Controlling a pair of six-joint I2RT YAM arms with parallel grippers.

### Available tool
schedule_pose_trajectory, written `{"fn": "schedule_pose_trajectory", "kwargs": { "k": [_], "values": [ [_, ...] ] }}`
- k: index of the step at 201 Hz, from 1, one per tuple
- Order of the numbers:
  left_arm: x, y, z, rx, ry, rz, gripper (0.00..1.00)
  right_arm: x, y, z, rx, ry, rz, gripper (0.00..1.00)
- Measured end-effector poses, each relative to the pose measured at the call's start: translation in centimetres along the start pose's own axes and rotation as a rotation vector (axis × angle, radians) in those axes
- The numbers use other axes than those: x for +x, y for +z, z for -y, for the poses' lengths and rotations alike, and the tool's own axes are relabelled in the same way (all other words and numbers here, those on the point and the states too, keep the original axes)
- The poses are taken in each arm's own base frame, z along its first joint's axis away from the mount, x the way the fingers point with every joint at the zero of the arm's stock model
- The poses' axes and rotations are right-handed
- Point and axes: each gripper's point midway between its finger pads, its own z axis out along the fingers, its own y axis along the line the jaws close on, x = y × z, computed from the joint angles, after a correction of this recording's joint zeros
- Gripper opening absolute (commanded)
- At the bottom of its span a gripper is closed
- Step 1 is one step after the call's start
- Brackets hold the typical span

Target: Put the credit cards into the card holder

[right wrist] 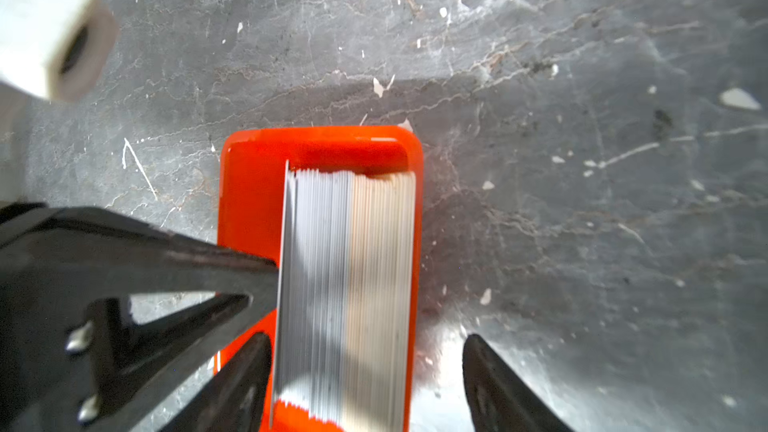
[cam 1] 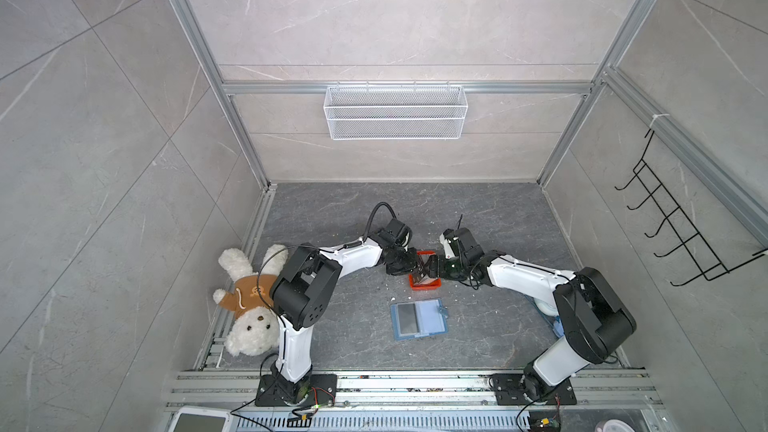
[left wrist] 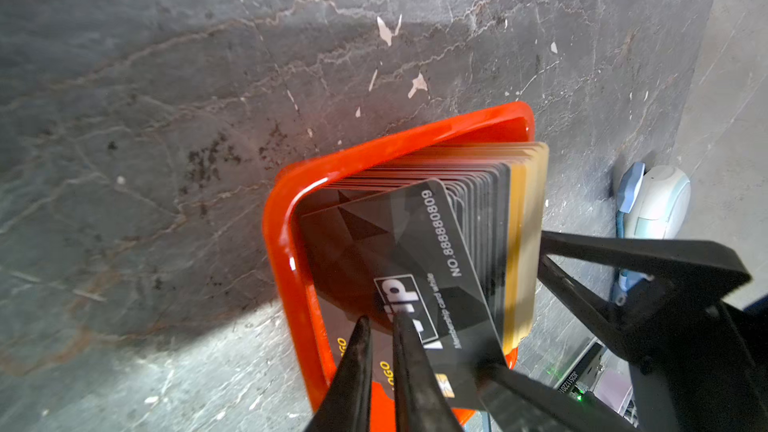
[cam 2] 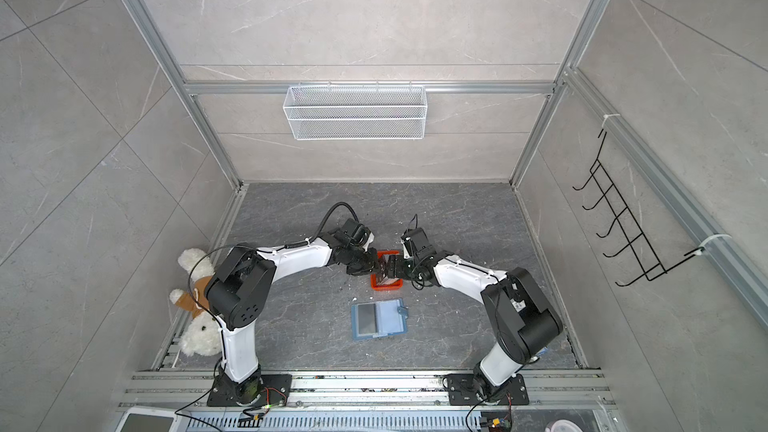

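While the right claw straddles the cards in the orange tray, apparently steadying them, the left claw, almost together, is at the face of the front card.

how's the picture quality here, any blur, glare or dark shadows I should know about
Right wrist view: the card edges are streaked with blur, and the near gripper fingers are soft. Left wrist view: glare on the orange tray's rim, an arm shadow across the floor, but the print on the front card is readable. In both top views: even light, straight frame rails.
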Motion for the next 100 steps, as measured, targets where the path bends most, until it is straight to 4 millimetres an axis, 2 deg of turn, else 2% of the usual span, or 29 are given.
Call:
{"fn": "schedule_pose_trajectory", "kwargs": {
  "k": [33,63,100],
  "values": [
    [0.0,0.0,0.0,0.001,0.0,0.0,0.16,-0.1,-1.4,-0.4,-0.016,0.0,0.025,0.7],
    [0.0,0.0,0.0,0.001,0.0,0.0,0.16,-0.4,-2.2,-0.9,-0.034,0.011,0.043,0.59],
    [0.0,0.0,0.0,0.001,0.0,0.0,0.16,0.1,-2.2,-1.8,-0.056,0.019,0.029,0.45]
  ]
}}
